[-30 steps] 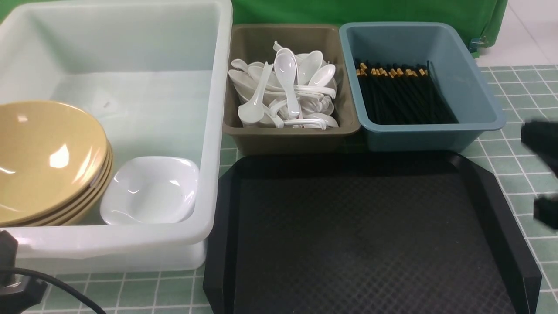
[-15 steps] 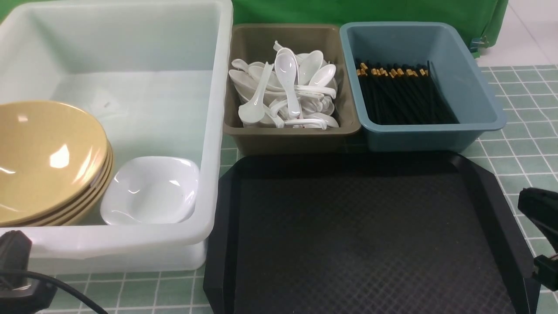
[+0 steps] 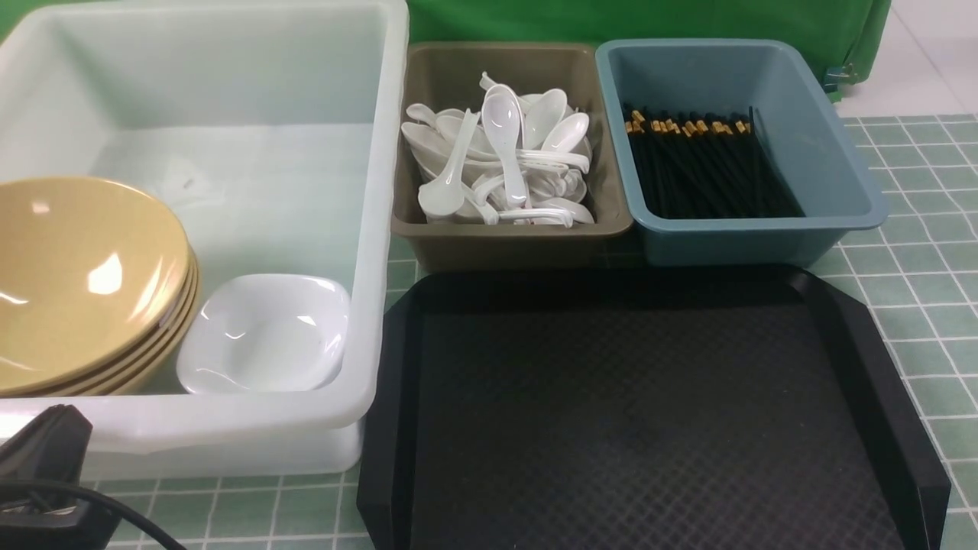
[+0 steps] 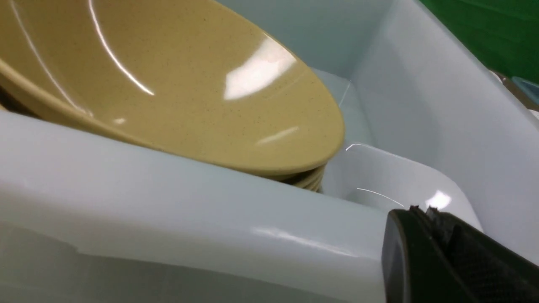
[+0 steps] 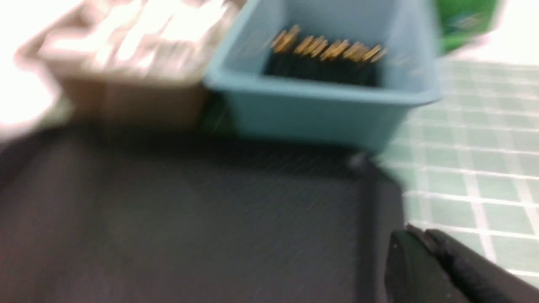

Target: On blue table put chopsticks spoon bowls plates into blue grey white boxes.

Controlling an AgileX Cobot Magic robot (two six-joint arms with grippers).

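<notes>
Chopsticks beyond right tool, apart

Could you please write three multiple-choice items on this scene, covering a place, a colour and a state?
1. Where are the chopsticks?
A) In the large white box
B) In the blue box
C) On the black tray

2. What colour are the bowls?
A) Tan-yellow
B) Dark red
C) Black

3. What is the state of the left hand?
A) Wide open
B) Gripping a spoon
C) Shut, with nothing in it

Key:
1: B, the front view shows their gold bands and black lengths inside its walls.
2: A, both the front and left wrist views show that glaze.
3: C, the left wrist view shows its fingertips together, with nothing between them.
</notes>
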